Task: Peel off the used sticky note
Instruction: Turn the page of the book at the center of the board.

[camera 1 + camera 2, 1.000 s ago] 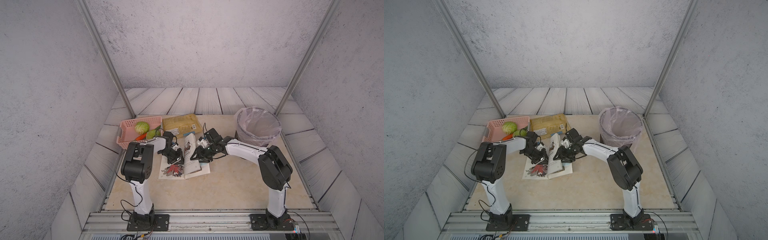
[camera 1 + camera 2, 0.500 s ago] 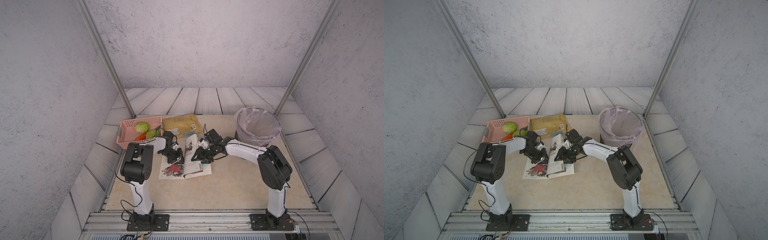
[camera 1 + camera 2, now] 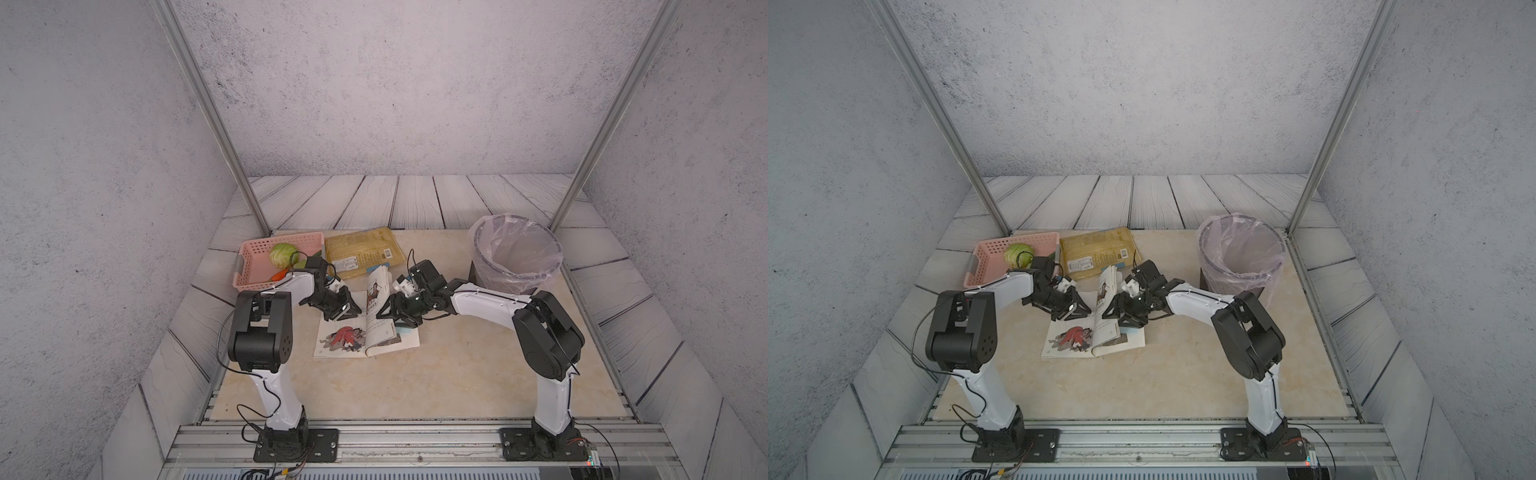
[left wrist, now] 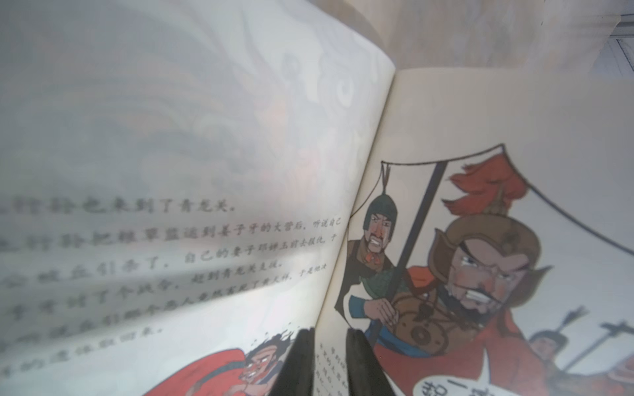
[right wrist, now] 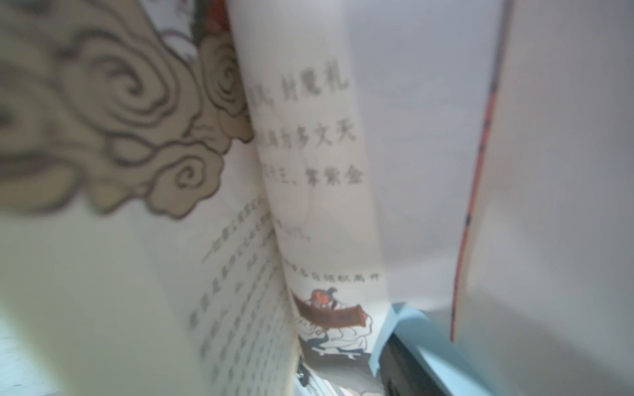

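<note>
At ten o'clock from the open picture book [image 3: 345, 338] sits the pink basket [image 3: 245, 282] with a cabbage [image 3: 281, 254], and at twelve a yellow packet [image 3: 361, 249]; neither concerns me. My left gripper [image 3: 340, 311] hovers a little above the book's left page beside the gutter. Its fingers [image 4: 298, 363] are all but closed, with nothing pinched between them.

A sheaf of pages [image 3: 376, 286] stands upright at the spine. At three o'clock of it my right gripper [image 3: 395, 318] is in among the right-hand pages, jaws apart, and I see nothing clamped. The light blue sticky note [image 5: 406, 325] lies low on a right-hand page, one edge bent up against my finger [image 5: 411, 363].

I judge I'm hunting for its free edge. I'd slide a finger under that bent edge, close on the note alone and not the page, then draw it back low and slow with the left lowered to hold the book down. The lined waste bin [image 3: 515, 276] waits at two o'clock.
</note>
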